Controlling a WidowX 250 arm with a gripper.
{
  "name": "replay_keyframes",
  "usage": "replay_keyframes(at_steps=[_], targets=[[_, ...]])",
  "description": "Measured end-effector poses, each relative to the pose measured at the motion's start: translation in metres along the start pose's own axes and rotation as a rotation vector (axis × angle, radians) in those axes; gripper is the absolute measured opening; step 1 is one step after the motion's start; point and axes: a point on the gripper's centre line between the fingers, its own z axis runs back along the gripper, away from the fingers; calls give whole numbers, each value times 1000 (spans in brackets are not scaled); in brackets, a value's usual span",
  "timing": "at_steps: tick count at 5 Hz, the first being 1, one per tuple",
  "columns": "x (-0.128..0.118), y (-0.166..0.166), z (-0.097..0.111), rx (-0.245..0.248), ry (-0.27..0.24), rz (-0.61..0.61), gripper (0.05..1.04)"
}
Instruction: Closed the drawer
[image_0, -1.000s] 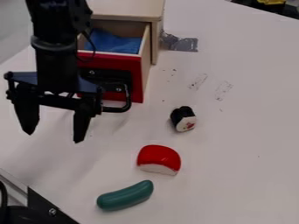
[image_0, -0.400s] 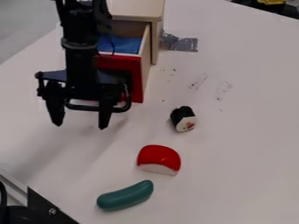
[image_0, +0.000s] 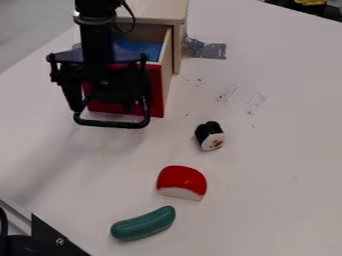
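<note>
The drawer (image_0: 157, 89) was behind the claw (image_0: 110, 107), with the cloth (image_0: 145, 48) in it. Rightward in the view lay the toy sushi roll (image_0: 210, 136); before the claw, somewhat right, the toy food piece (image_0: 182, 181), then the toy cucumber (image_0: 143, 223).

You have: one cabinet (image_0: 158, 11), pale smooth wood; one drawer (image_0: 157, 93), bare wood side, red front; one lining (image_0: 145, 47), blue, cloth-like; one handle (image_0: 112, 123), black, slightly glossy; one sushi piece (image_0: 181, 180), red top glossy, plastic-looking; one cucumber (image_0: 143, 224), smooth green plastic by look.
</note>
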Motion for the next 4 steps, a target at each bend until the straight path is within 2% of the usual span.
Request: replay_keyframes(at_steps=[1, 3, 4], targets=[[12, -6, 2, -13, -17, 49, 1001], [39, -21, -29, 32, 31, 196, 998], [51, -26, -33, 27, 19, 250, 1000]])
